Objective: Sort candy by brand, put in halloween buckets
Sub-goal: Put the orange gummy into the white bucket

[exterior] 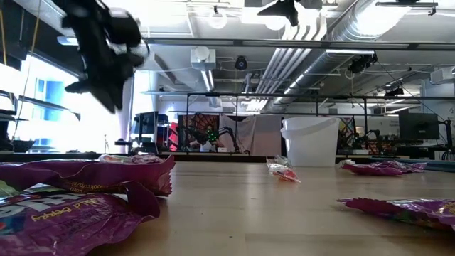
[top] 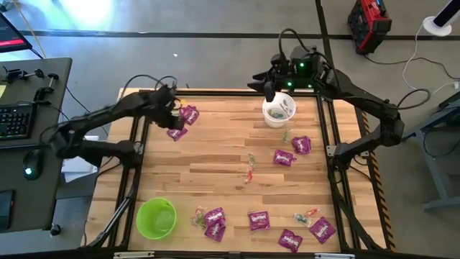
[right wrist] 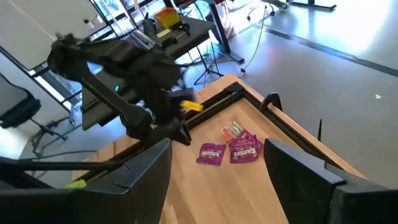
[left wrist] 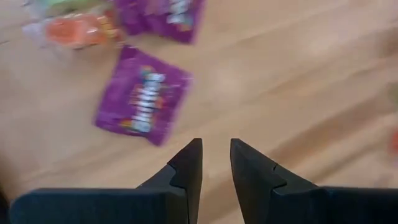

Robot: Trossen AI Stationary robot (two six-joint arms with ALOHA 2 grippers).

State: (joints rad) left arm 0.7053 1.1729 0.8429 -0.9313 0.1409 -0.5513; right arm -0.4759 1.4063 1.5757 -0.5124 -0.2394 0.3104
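Note:
Purple packets lie scattered on the table: two near the far-left corner, two right of centre, several along the near edge. Small clear-wrapped sweets lie mid-table. The white bucket stands at the far side with small sweets inside. The lime green bucket stands near the near-left corner. My left gripper hovers above the far-left packets, its fingers a narrow gap apart and empty. My right gripper is partly open and empty, raised just beside the white bucket's far rim.
A black frame rail runs round the table. An orange-wrapped sweet lies beside the far-left packets. Bare wood lies between the centre and the green bucket. A desk with keyboard and mouse stands left of the table.

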